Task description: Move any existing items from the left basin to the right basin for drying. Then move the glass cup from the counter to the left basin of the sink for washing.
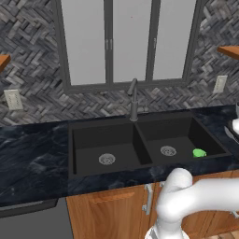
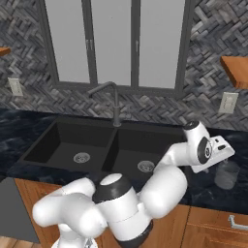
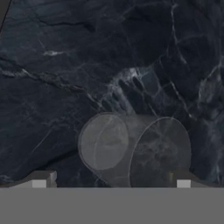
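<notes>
Glass cup (image 3: 133, 151) standing upright on the counter (image 3: 87, 65), lower centre of hand view | jaws standing released above it | we are judging it light, slippery, fragile; gripping mid-wall seems best.

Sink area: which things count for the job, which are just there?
Job:
- glass cup, below the open gripper fingers
- left basin
- right basin, green lump inside
- counter

Just there:
- faucet
- wall outlets
- window
</notes>
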You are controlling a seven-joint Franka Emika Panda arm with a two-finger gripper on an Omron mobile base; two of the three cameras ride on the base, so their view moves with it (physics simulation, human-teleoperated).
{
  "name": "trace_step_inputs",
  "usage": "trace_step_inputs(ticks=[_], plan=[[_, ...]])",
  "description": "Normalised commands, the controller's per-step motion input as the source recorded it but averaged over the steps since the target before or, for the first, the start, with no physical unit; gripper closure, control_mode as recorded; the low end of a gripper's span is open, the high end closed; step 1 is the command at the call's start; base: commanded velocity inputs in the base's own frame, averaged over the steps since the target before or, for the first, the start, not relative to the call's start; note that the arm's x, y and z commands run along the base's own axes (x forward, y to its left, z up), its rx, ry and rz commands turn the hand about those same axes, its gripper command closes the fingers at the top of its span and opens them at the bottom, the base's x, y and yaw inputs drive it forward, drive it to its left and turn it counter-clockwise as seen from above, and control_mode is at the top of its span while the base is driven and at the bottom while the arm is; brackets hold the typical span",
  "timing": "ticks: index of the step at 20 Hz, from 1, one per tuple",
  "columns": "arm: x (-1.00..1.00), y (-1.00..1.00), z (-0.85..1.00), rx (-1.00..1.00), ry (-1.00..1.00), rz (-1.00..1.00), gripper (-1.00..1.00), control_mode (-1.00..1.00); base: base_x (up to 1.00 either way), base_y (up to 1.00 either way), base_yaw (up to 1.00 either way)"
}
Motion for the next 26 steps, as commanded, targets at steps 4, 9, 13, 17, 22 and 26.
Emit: trace_step_inputs(ticks=[4,9,13,17,22,26], plan=[[0.14,-0.20,-0.10,0.00,0.02,0.00,-1.00,-1.00,0.00,0.00,0.00],[0.27,-0.15,-0.14,0.00,0.05,0.00,-1.00,-1.00,0.00,0.00,0.00],[0.21,-0.22,-0.13,0.00,0.04,0.00,-1.00,-1.00,0.00,0.00,0.00],[0.17,-0.27,-0.15,0.00,0.04,0.00,-1.00,-1.00,0.00,0.00,0.00],[0.12,-0.32,-0.16,0.00,0.02,0.01,-1.00,-1.00,0.00,0.00,0.00],[0.04,-0.26,-0.18,0.00,0.01,0.01,-1.00,-1.00,0.00,0.00,0.00]])
